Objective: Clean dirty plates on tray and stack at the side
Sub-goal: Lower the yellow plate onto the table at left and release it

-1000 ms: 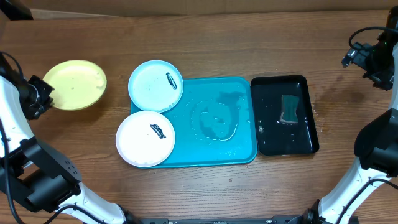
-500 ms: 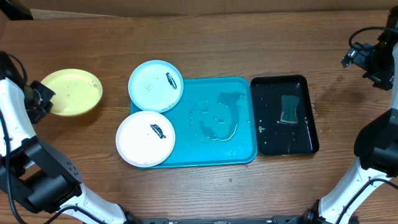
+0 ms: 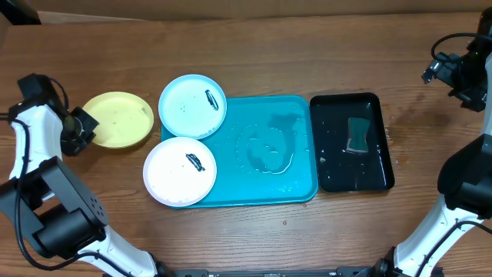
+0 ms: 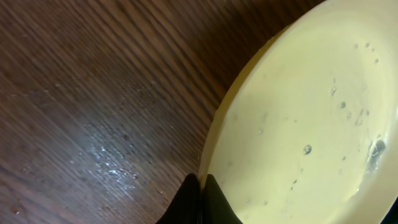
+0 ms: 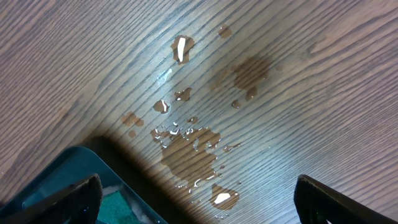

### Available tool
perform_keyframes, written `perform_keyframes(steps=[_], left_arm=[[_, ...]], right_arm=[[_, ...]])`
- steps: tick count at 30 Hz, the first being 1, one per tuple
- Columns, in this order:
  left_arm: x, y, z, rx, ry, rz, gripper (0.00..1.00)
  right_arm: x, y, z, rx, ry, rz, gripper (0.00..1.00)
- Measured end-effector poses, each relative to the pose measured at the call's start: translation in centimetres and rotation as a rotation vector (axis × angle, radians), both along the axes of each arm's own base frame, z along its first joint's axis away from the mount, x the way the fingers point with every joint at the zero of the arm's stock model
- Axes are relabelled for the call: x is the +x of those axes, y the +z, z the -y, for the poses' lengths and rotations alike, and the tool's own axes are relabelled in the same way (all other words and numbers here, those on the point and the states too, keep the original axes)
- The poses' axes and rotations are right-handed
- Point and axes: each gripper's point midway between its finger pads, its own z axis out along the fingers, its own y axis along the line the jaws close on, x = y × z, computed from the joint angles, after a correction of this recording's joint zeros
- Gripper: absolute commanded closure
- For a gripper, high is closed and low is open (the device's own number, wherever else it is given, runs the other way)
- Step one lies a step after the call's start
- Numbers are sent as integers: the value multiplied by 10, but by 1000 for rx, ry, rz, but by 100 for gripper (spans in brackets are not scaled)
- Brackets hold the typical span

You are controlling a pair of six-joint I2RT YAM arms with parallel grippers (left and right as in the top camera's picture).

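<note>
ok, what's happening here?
The left gripper is shut on the rim of the yellow plate, left of the turquoise tray. The light blue plate and white plate, each with a dark smear, sit at the tray's left end. The right gripper is open above water drops on the table. The sponge lies in the black tray.

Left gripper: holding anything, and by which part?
The left gripper is shut on the yellow plate, pinching its rim at the edge away from the tray. The right gripper is open, empty.
</note>
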Motion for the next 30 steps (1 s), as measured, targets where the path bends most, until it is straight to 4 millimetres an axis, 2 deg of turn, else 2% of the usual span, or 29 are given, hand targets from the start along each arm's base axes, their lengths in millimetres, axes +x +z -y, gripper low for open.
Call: perform_keyframes(steps=[7, 30], left_arm=[[-2, -6, 3, -7, -6, -5, 96], [3, -5, 0, 7, -7, 18, 96]], right_arm=[[0, 0, 0, 0, 0, 0, 0], [0, 0, 0, 0, 0, 0, 0]])
